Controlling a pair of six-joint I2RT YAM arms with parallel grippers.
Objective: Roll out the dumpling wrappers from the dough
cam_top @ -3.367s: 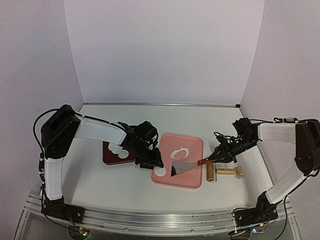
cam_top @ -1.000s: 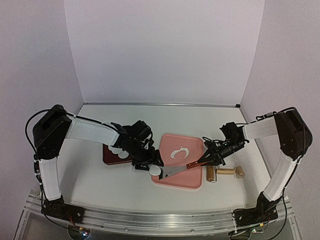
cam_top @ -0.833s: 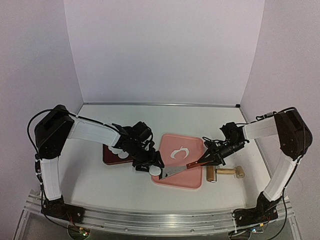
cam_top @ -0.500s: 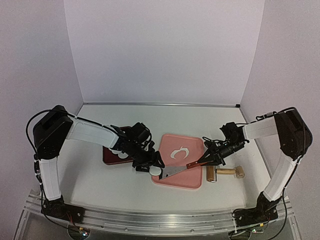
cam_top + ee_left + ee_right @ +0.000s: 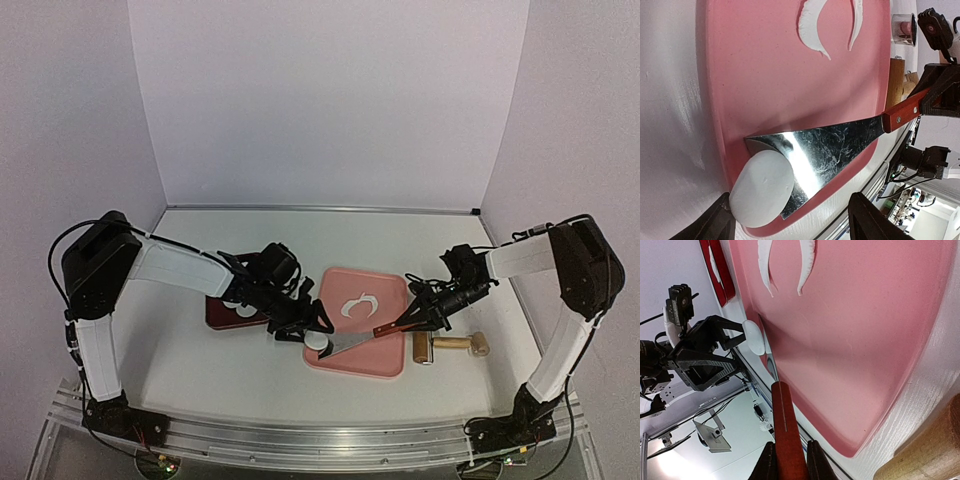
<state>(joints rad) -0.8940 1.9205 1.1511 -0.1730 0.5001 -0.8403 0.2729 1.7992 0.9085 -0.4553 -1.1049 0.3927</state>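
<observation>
One white table (image 5: 200,370) carries a pink board (image 5: 385,355). On the board lies the steel blade of a red-handled scraper (image 5: 825,145), its handle clamped in the right gripper (image 5: 787,460). The left gripper (image 5: 311,331), fingers spread wide, straddles one round wrapper (image 5: 762,187) resting partly on the blade's corner at the board's near left edge. A ragged dough (image 5: 812,25) scrap lies farther back on the board.

The left arm (image 5: 190,265), white-sleeved with black joints, rises to a high shoulder at the far left and stretches rightward, sloping down. The left gripper (image 5: 305,327) sits low and points right, its fingers (image 5: 715,227) spread wide apart. The right arm (image 5: 530,258) bends at a raised elbow and reaches leftward. The right gripper (image 5: 420,314) has its fingers (image 5: 766,465) pinched tight on a red wooden spatula handle (image 5: 787,440).
</observation>
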